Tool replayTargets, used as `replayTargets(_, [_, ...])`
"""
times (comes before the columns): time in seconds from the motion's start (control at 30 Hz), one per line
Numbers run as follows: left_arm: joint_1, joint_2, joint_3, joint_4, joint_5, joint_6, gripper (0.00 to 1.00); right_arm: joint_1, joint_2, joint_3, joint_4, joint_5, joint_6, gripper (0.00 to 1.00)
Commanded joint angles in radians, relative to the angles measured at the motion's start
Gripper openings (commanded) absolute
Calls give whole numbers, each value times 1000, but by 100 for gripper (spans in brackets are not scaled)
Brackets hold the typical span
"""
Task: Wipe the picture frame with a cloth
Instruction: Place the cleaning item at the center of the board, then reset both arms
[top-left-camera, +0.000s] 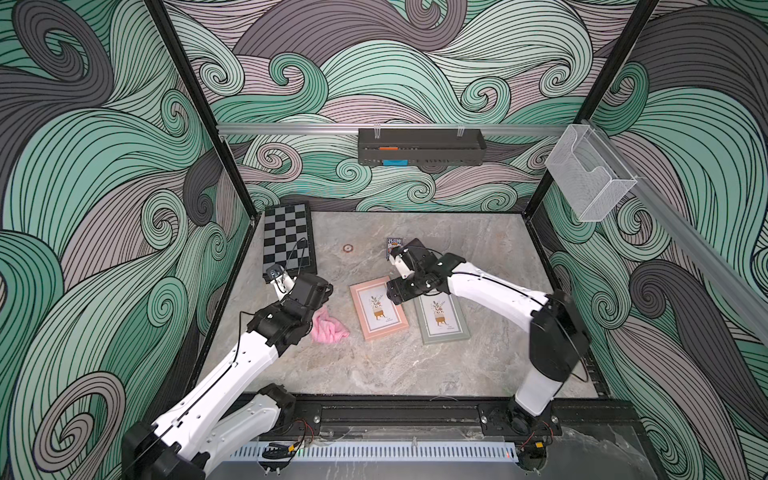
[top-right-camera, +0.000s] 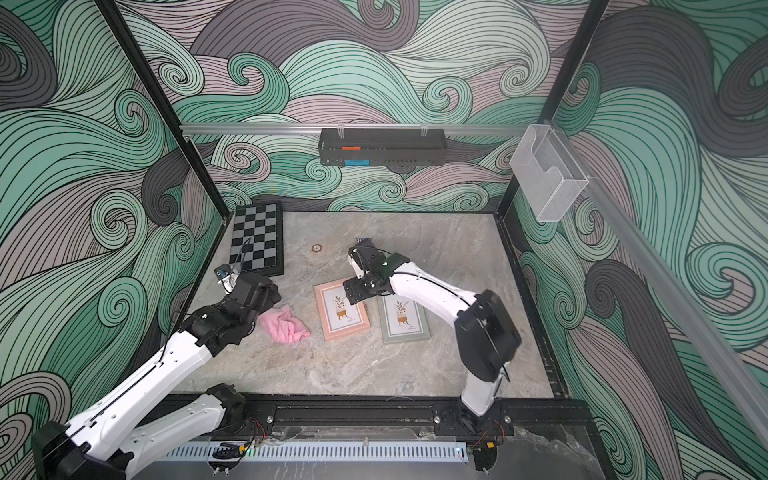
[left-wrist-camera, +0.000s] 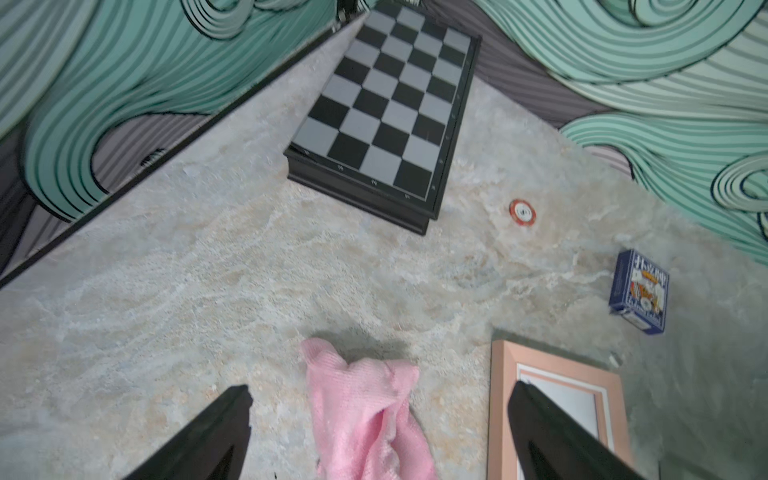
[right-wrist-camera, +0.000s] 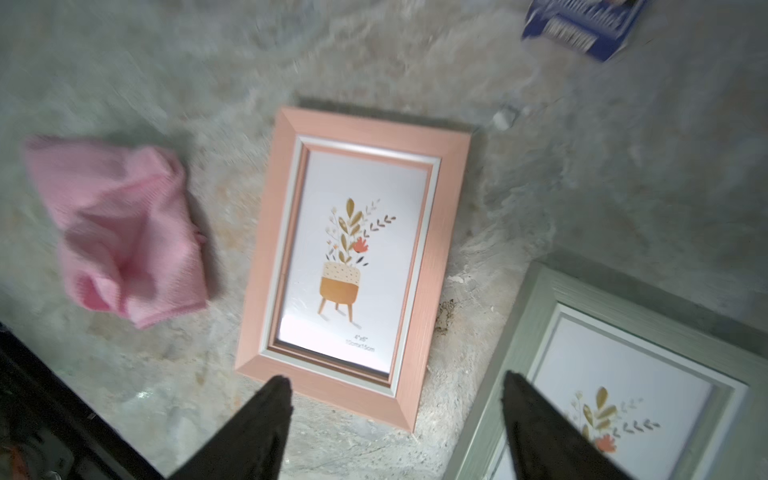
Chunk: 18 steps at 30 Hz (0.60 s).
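Two grippers gape empty: left gripper (left-wrist-camera: 380, 388), right gripper (right-wrist-camera: 397, 378).
Crumpled cloth (top-left-camera: 328, 326) lies at 9 o'clock of pink frame (top-left-camera: 377, 307), apart from it. Pickup step, I judge; left gripper must pinch a fold.

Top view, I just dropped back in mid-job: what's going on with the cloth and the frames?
Nothing is gripped right now. The pink cloth lies crumpled on the table, beside the pink picture frame but apart from it. The left end effector hovers over the cloth with jaws open. The right end effector is open too, above the far ends of the pink picture frame and the grey-green frame, both lying flat. No wiping contact shows.
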Motion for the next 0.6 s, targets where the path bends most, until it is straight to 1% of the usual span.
replayTargets(0.0, [14, -27, 28, -117, -175, -58, 99, -36, -141, -47, -35, 268, -55, 99])
replayTargets(0.03, [19, -31, 27, -136, -201, -75, 99, -63, -176, -75, -34, 337, -55, 99])
replayTargets(0.1, [33, -31, 22, -150, -243, -65, 99, -153, -232, -143, -34, 521, -35, 99])
replayTargets(0.17, [45, -17, 21, -201, -296, -117, 99, -253, -278, -207, -31, 633, 4, 99])
replayTargets(0.2, [58, -8, 18, -219, -312, -149, 99, -307, -302, -247, -17, 667, 31, 99])
replayTargets(0.23, [74, 0, 12, -220, -309, -155, 99, -347, -325, -286, 5, 685, 51, 99])
replayTargets(0.27, [97, 6, 3, -195, -290, -130, 99, -396, -353, -338, 49, 699, 73, 99])
replayTargets(0.33, [139, 18, -32, -70, -231, -16, 99, -470, -405, -455, 180, 690, 95, 99])
replayTargets(0.37, [171, 31, -49, -6, -184, 34, 99, -501, -427, -517, 272, 680, 99, 99])
replayTargets(0.4, [202, 45, -63, 46, -147, 59, 99, -528, -444, -579, 371, 671, 95, 99])
replayTargets(0.5, [283, 97, -100, 201, -119, 125, 99, -567, -451, -738, 666, 656, 26, 99])
replayTargets(0.57, [346, 122, -119, 277, -87, 140, 99, -572, -415, -802, 839, 623, -71, 99])
